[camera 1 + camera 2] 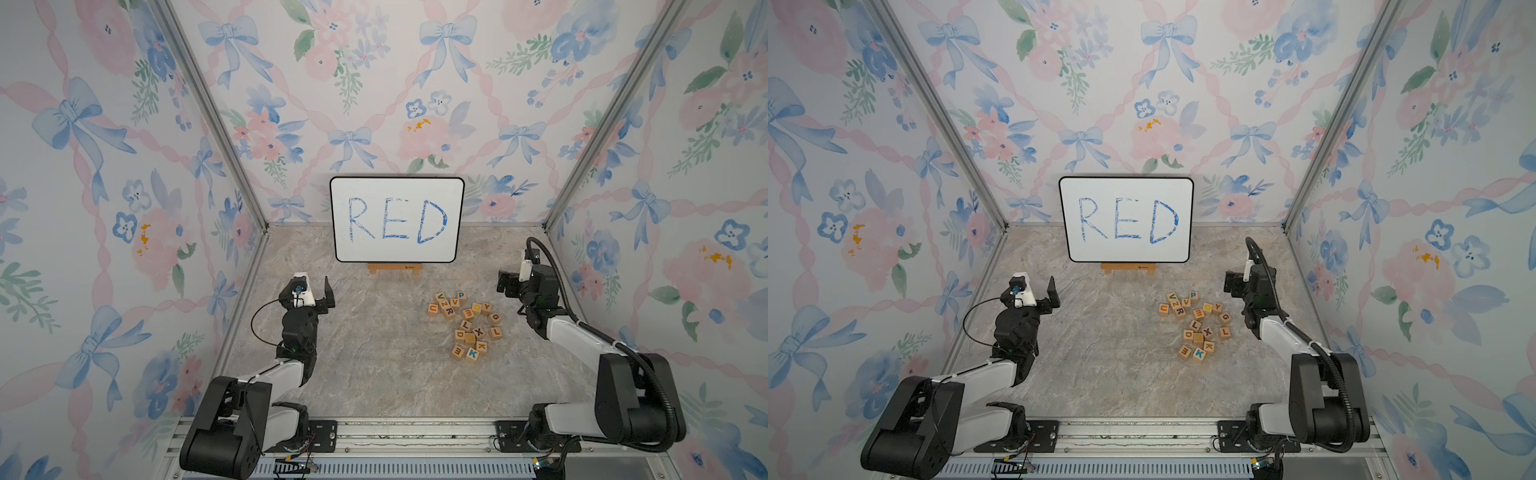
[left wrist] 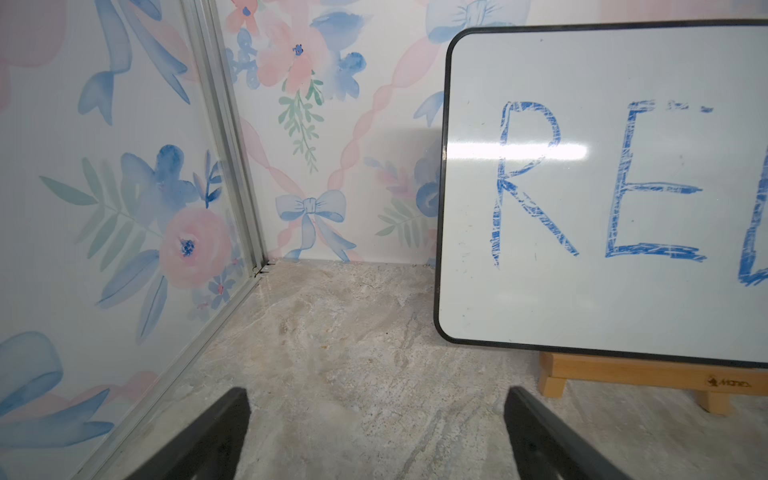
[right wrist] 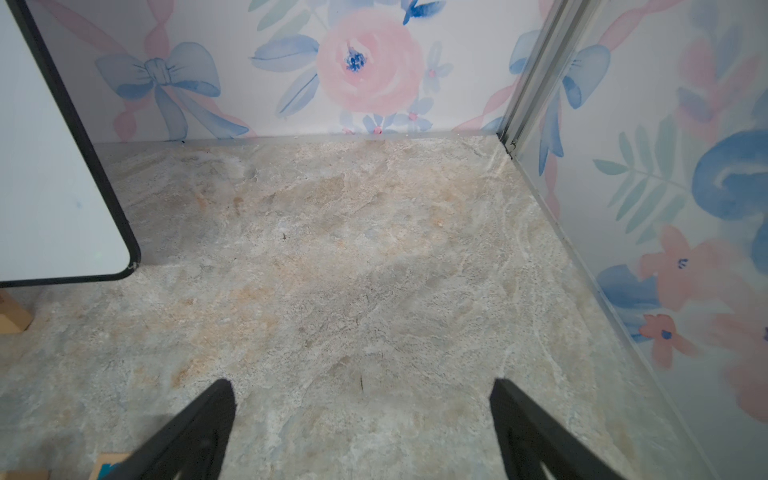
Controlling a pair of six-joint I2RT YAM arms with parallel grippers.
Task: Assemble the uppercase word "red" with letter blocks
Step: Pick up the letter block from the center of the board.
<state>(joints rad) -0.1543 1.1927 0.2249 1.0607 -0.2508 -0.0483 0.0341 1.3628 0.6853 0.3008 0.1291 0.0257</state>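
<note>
The letter blocks lie in a loose cluster of wooden cubes right of centre on the marble table in both top views. The purple R is in the cluster's left part. An orange-red E sits just right of it. An orange D lies nearer the front. My left gripper hovers open at the far left, well away from the blocks, with nothing between its fingers. My right gripper is open and empty just behind and right of the cluster.
A whiteboard with RED in blue handwriting stands on a small wooden easel at the back centre. Other cubes in the cluster include a teal K and a second E. Floral walls enclose three sides.
</note>
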